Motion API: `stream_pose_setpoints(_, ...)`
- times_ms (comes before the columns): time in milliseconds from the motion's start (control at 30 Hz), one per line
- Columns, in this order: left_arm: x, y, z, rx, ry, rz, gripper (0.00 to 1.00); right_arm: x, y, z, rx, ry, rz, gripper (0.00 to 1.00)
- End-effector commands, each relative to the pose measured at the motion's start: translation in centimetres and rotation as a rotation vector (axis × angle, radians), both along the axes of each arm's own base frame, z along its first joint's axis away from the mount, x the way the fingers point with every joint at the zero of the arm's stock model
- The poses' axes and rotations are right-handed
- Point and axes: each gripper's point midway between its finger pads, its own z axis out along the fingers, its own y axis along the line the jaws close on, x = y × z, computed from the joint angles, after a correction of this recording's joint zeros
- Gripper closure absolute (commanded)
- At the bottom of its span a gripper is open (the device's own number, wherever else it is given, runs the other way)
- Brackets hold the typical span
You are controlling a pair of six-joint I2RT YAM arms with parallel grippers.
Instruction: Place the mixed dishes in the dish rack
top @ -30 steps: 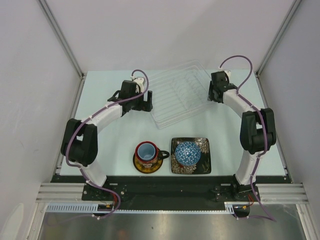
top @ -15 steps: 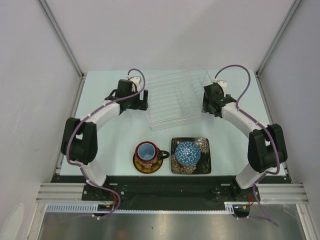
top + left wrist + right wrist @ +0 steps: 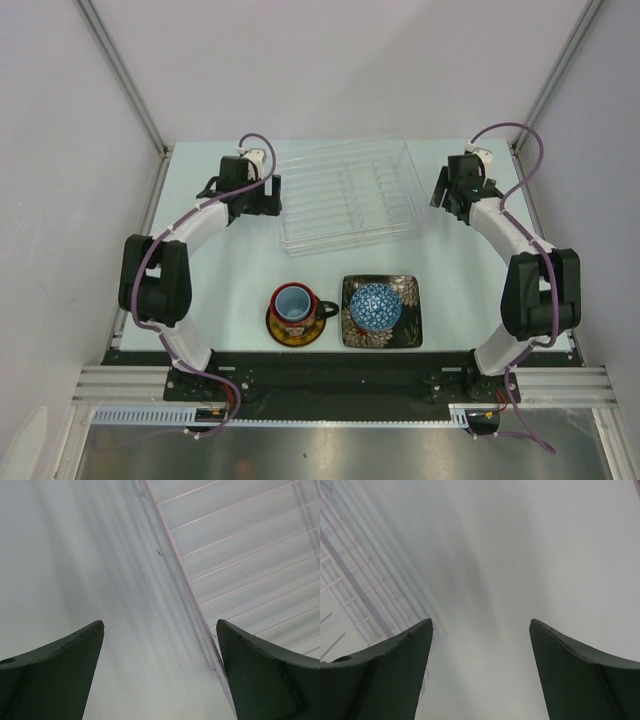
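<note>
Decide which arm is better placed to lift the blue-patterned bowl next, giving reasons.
Right, probably: the bowl sits on the square plate, right of centre, nearer the right fingers, which stand open and empty.

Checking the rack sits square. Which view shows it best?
Top external: the whole rack shows, all four walls and ribs. Left wrist catches only one wall and some ribs; right wrist only a ribbed strip at its left edge.

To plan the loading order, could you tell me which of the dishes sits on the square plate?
The small blue-patterned bowl, centred on the square black plate; the mug stands on the round saucer beside it.
</note>
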Motion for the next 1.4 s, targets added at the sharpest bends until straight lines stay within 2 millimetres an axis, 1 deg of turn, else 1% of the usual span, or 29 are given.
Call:
stream_pose_setpoints(0, 0.5, 2.8, -0.3, 0.086, -0.004, 0.038, 0.00, 0.9, 3.0, -0.7, -0.027, 0.012, 0.060, 0.16)
stream_pose_setpoints(33, 0.5, 2.8, -0.3, 0.087, -0.003, 0.038, 0.00, 0.5, 3.1, -1.0, -0.035, 0.027, 0.047, 0.17)
stream_pose_setpoints(67, 0.5, 2.7, -0.4, 0.088, -0.003, 0.036, 0.00, -0.4, 3.5, -1.7, -0.047, 0.068, 0.053, 0.17)
stream_pose_setpoints(100, 0.5, 2.7, -0.4, 0.089, -0.003, 0.033, 0.00, -1.1, 3.4, -2.2, -0.060, 0.091, 0.046, 0.18)
stream_pose_setpoints(167, 0.6, 2.6, -0.6, 0.087, 0.002, 0.031, 0.00, -2.0, 2.7, -1.6, -0.109, 0.080, 0.012, 0.18)
stream_pose_setpoints(200, 0.7, 2.7, -0.5, 0.085, -0.001, 0.034, 0.00, -2.3, 2.2, 0.2, -0.121, 0.030, -0.008, 0.18)
stream_pose_setpoints(233, 0.6, 2.6, -0.7, 0.084, 0.003, 0.032, 0.00, -2.5, 1.1, 1.5, -0.140, -0.006, -0.045, 0.17)
stream_pose_setpoints(267, 0.6, 2.6, -0.6, 0.081, 0.000, 0.031, 0.00, -2.3, 0.5, 3.0, -0.123, -0.057, -0.070, 0.17)
stream_pose_setpoints(300, 0.6, 2.5, -0.7, 0.081, 0.001, 0.030, 0.00, -2.3, -0.8, 4.6, -0.109, -0.105, -0.108, 0.18)
stream_pose_setpoints(333, 0.5, 2.6, -0.7, 0.081, 0.001, 0.031, 0.00, -2.7, -1.2, 7.2, -0.079, -0.179, -0.118, 0.20)
stream_pose_setpoints(367, 0.5, 2.6, -0.9, 0.082, 0.004, 0.029, 0.00, -2.4, -1.2, 8.9, -0.062, -0.238, -0.113, 0.21)
stream_pose_setpoints(400, 0.5, 2.6, -0.9, 0.084, 0.002, 0.029, 0.00, -2.4, -0.8, 10.0, -0.048, -0.273, -0.099, 0.22)
stream_pose_setpoints(433, 0.5, 2.5, -0.9, 0.083, 0.001, 0.026, 0.00, -2.3, -0.3, 11.7, -0.022, -0.331, -0.077, 0.24)
stream_pose_setpoints(500, 0.7, 2.6, -0.9, 0.085, -0.001, 0.029, 0.00, -1.8, 1.7, 12.6, -0.002, -0.369, -0.010, 0.23)
stream_pose_setpoints(533, 0.6, 2.5, -1.0, 0.084, 0.004, 0.030, 0.00, -0.9, 3.1, 12.7, 0.021, -0.390, 0.039, 0.23)
stream_pose_setpoints(567, 0.6, 2.5, -1.0, 0.081, 0.006, 0.031, 0.00, -0.4, 4.0, 12.5, 0.029, -0.391, 0.079, 0.23)
stream_pose_setpoints(600, 0.6, 2.5, -1.1, 0.080, 0.009, 0.032, 0.00, 0.3, 5.7, 12.3, 0.066, -0.399, 0.145, 0.23)
stream_pose_setpoints(633, 0.6, 2.6, -1.1, 0.080, 0.010, 0.033, 0.00, 0.9, 6.6, 11.0, 0.078, -0.371, 0.175, 0.23)
stream_pose_setpoints(700, 0.5, 2.6, -0.9, 0.083, 0.006, 0.031, 0.00, 1.6, 8.2, 9.5, 0.107, -0.339, 0.233, 0.23)
stream_pose_setpoints(733, 0.5, 2.6, -0.7, 0.088, 0.002, 0.030, 0.00, 2.1, 8.8, 7.5, 0.108, -0.291, 0.251, 0.23)
stream_pose_setpoints(800, 0.6, 2.6, -0.6, 0.088, -0.002, 0.029, 0.00, 2.6, 9.4, 6.0, 0.112, -0.250, 0.281, 0.23)
stream_pose_setpoints(833, 0.5, 2.7, -0.8, 0.092, 0.004, 0.029, 0.00, 2.9, 9.6, 4.1, 0.104, -0.205, 0.284, 0.23)
stream_pose_setpoints(967, 0.4, 2.7, -0.8, 0.090, 0.006, 0.029, 0.00, 3.5, 9.4, 1.1, 0.084, -0.134, 0.292, 0.22)
stream_pose_setpoints(1000, 0.2, 2.7, -1.1, 0.091, 0.013, 0.028, 0.00, 3.5, 9.3, 0.7, 0.082, -0.124, 0.290, 0.22)
stream_pose_setpoints(1033, 0.2, 2.7, -1.0, 0.091, 0.010, 0.029, 0.00, 3.5, 9.1, 0.3, 0.082, -0.112, 0.289, 0.22)
stream_pose_setpoints(1067, 0.2, 2.8, -1.2, 0.093, 0.015, 0.031, 0.00, 3.5, 8.9, -0.4, 0.076, -0.093, 0.278, 0.22)
stream_pose_setpoints(1167, 0.2, 2.8, -1.1, 0.092, 0.010, 0.031, 0.00, 2.6, 8.5, -1.9, 0.074, -0.033, 0.250, 0.24)
stream_pose_setpoints(1233, 0.2, 2.7, -1.1, 0.092, 0.012, 0.030, 0.00, 1.5, 8.2, -2.7, 0.055, 0.019, 0.231, 0.26)
stream_pose_setpoints(1367, 0.3, 2.6, -0.9, 0.087, 0.007, 0.030, 0.00, -1.2, 8.5, -3.5, -0.003, 0.077, 0.205, 0.27)
